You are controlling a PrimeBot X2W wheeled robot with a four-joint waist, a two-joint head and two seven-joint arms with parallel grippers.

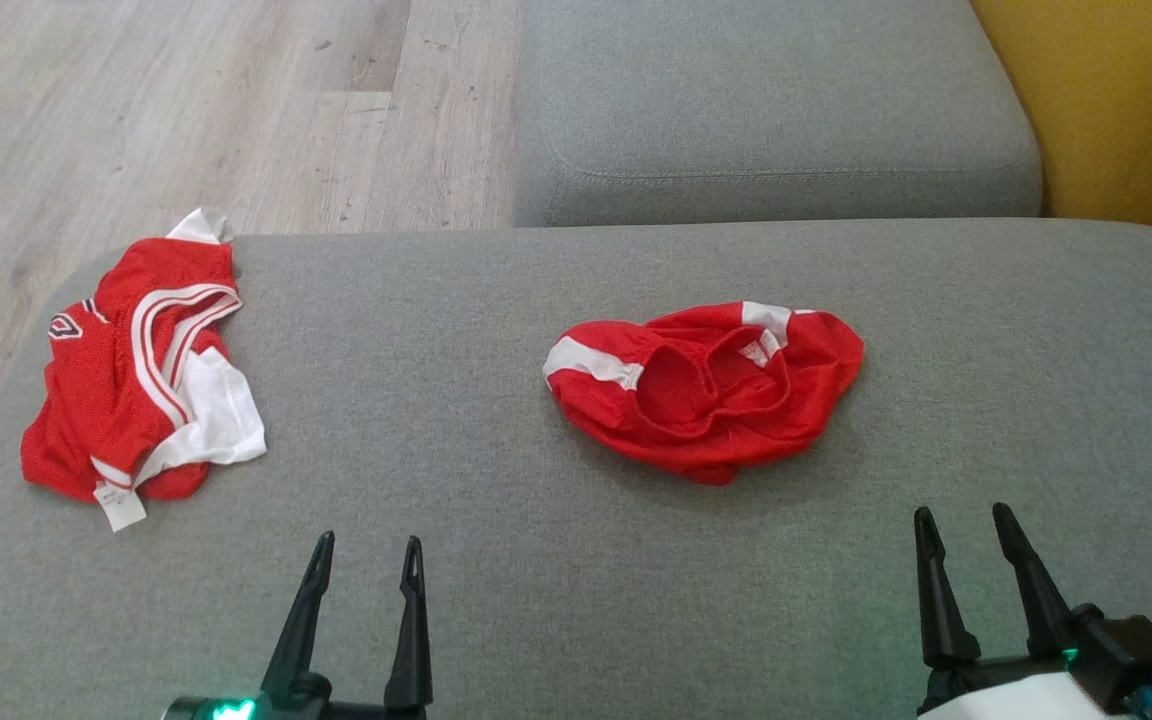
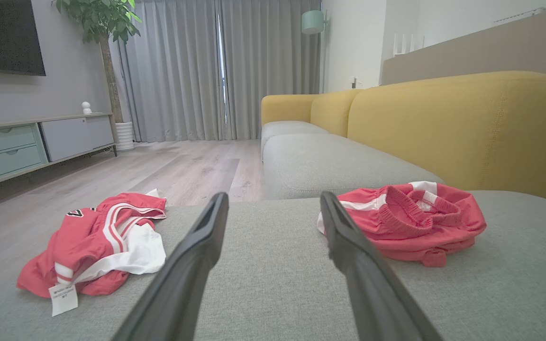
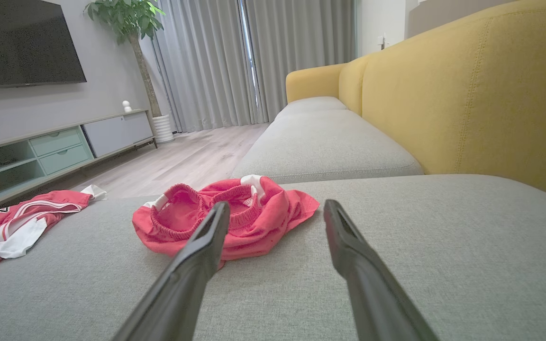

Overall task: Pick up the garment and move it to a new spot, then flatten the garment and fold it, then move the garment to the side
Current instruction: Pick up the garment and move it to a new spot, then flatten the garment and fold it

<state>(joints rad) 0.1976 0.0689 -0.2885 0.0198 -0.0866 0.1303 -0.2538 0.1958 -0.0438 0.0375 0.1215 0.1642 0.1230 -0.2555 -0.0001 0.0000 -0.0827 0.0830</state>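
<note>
While open and empty, left pincer (image 1: 368,543) and right pincer (image 1: 963,513) short of crumpled red shorts (image 1: 706,395).

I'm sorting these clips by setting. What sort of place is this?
Most likely a home living room: a grey and yellow sofa, a wall-mounted television above a low cabinet, and floor-length curtains beside a potted plant.
</note>
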